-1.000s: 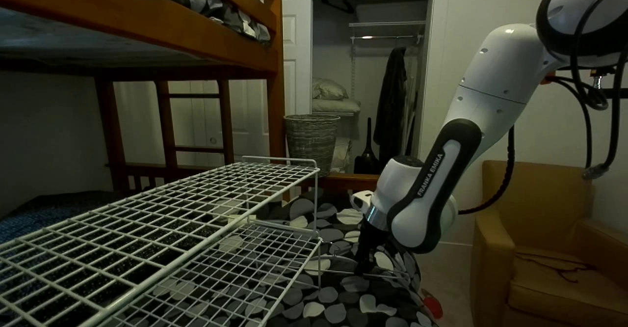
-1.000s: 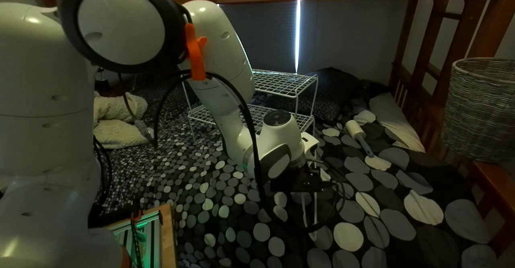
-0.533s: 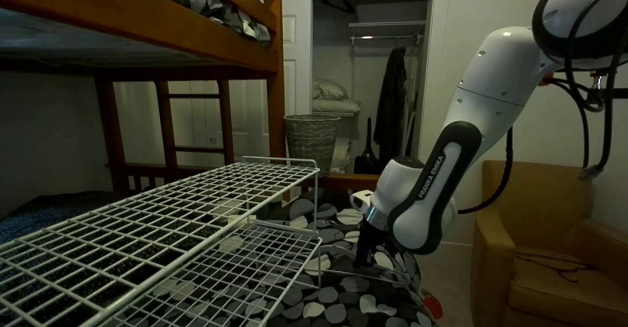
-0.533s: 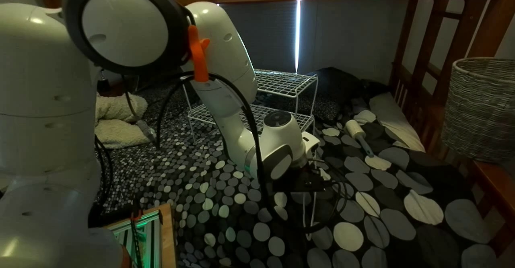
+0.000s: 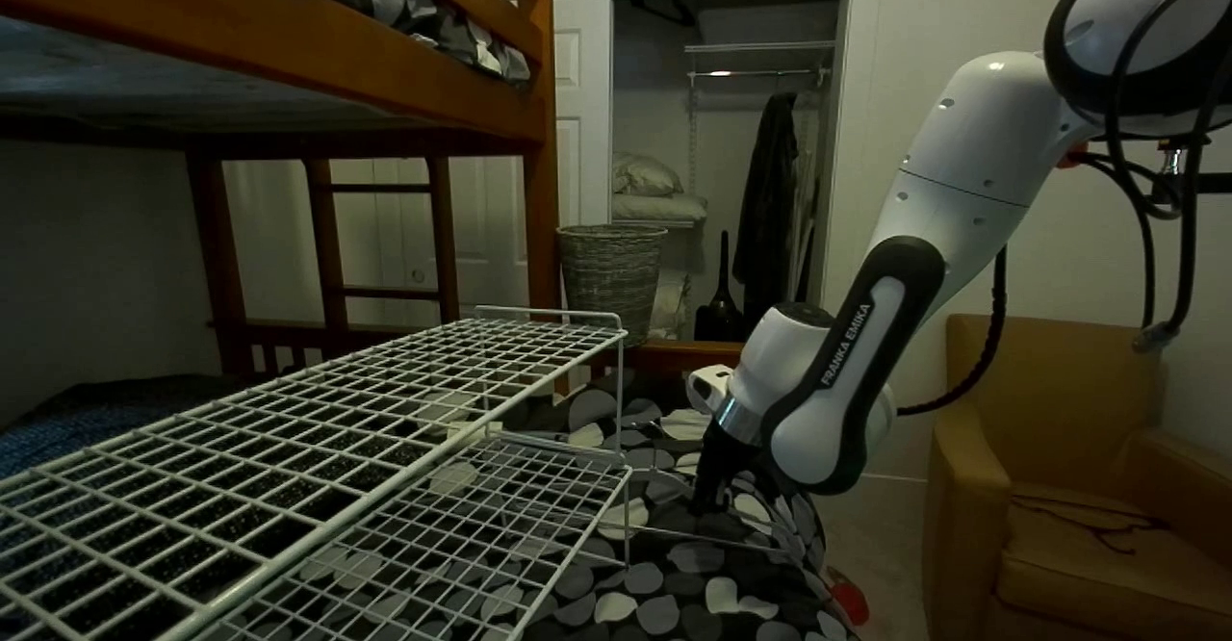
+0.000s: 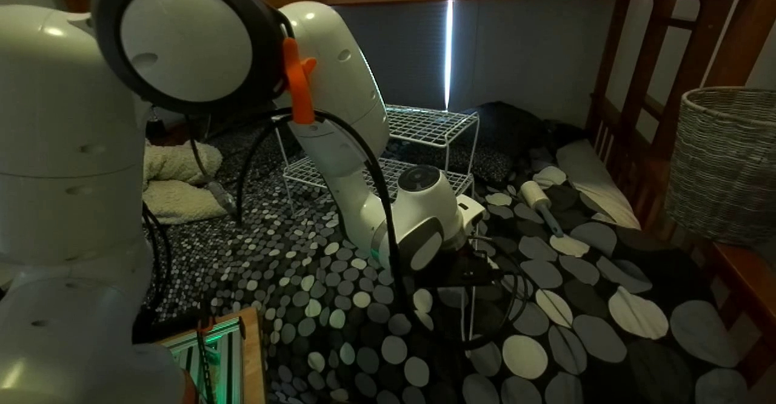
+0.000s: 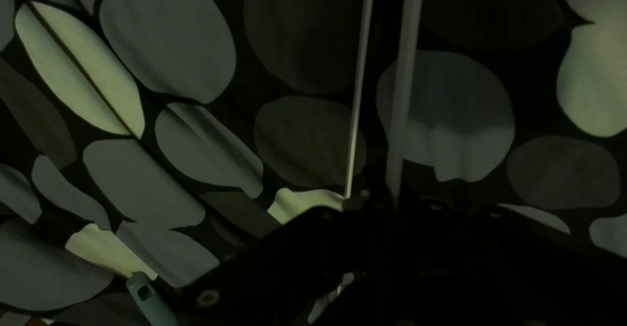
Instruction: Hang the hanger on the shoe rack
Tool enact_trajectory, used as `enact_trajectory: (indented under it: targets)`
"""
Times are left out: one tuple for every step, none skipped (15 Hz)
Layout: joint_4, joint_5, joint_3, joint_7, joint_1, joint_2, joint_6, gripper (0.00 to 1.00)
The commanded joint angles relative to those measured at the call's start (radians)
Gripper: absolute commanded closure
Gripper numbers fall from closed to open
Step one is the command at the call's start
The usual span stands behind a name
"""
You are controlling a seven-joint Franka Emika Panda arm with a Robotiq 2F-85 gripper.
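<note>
Spotted bedding (image 6: 364, 331), wooden bunk (image 5: 385, 64), closet (image 5: 720, 155) — open

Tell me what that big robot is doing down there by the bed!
A robot arm is handling a clothes hanger. Its pincer is shut on the clothes hanger, low over the spotted blanket. The clothes hanger is meant to go on the white shoe rack, but it isn't hung there yet. I can't tell whether it touches the spotted blanket.
</note>
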Motion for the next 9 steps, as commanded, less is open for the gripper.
enact_trajectory:
  targets:
    - [-0.031,-0.018,0.070,-0.028,-0.077,-0.036,0.026,0.99]
    - [-0.033,-0.020,0.077,-0.034,-0.085,-0.048,0.015,0.99]
    - [-0.036,-0.022,0.073,-0.042,-0.085,-0.060,0.007,0.99]
    - [-0.038,-0.024,0.106,-0.054,-0.120,-0.068,-0.001,0.99]
    - [-0.040,-0.027,0.146,-0.069,-0.159,-0.072,-0.015,0.99]
    - [-0.040,-0.030,0.188,-0.087,-0.203,-0.072,-0.033,0.99]
    - [-0.037,-0.027,0.227,-0.104,-0.247,-0.072,-0.048,0.99]
    - [-0.037,-0.022,0.267,-0.126,-0.291,-0.074,-0.061,0.99]
    - [-0.037,-0.019,0.291,-0.148,-0.323,-0.082,-0.082,0.99]
